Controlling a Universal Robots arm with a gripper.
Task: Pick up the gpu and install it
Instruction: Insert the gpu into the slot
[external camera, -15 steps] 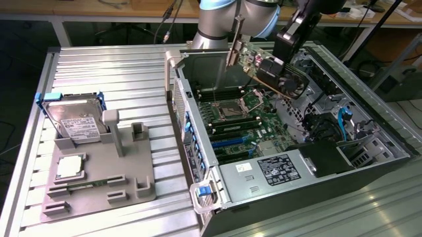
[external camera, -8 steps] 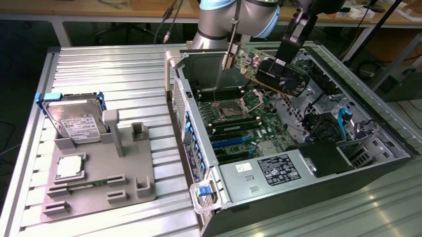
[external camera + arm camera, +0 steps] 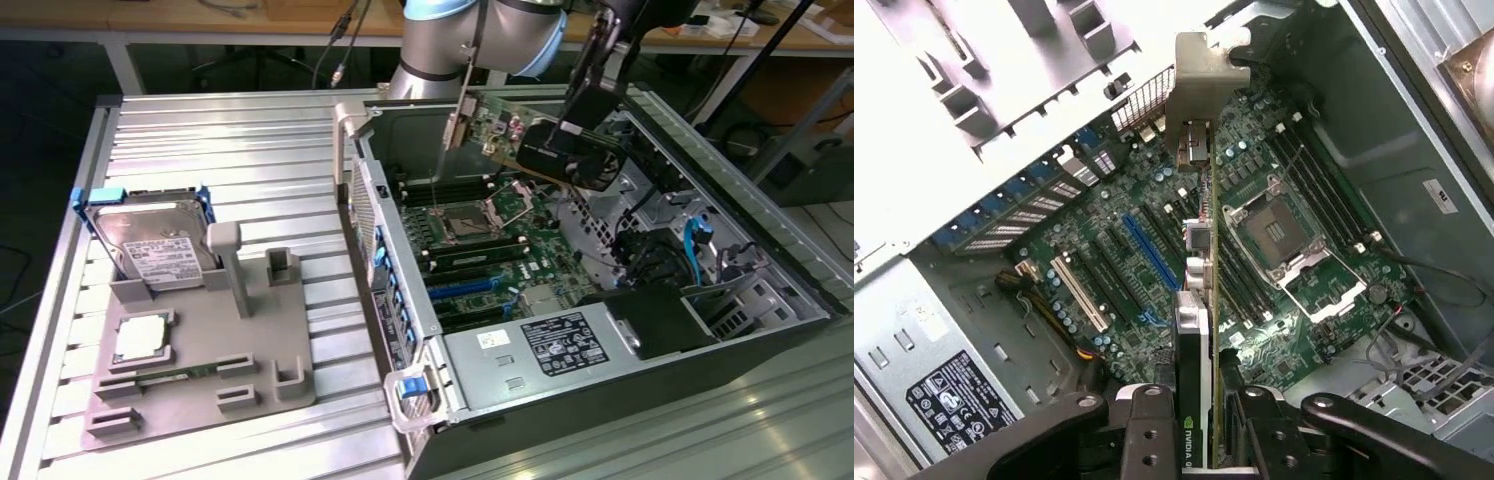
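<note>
On the ribbed metal tabletop, a silver hard drive leans in a grey holder. Rightward, the pale-blue arm reaches over the open black computer case. Its black hand is clamped on the dark, silver-bracketed gpu, apparently above the green motherboard.

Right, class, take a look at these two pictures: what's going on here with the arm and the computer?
The robot arm's gripper is clamped on the gpu, holding it edge-down above the open computer case. The card hangs over the motherboard and is not yet seated in a slot. On the exterior view's left, a hard drive stands in the grey parts holder.
</note>
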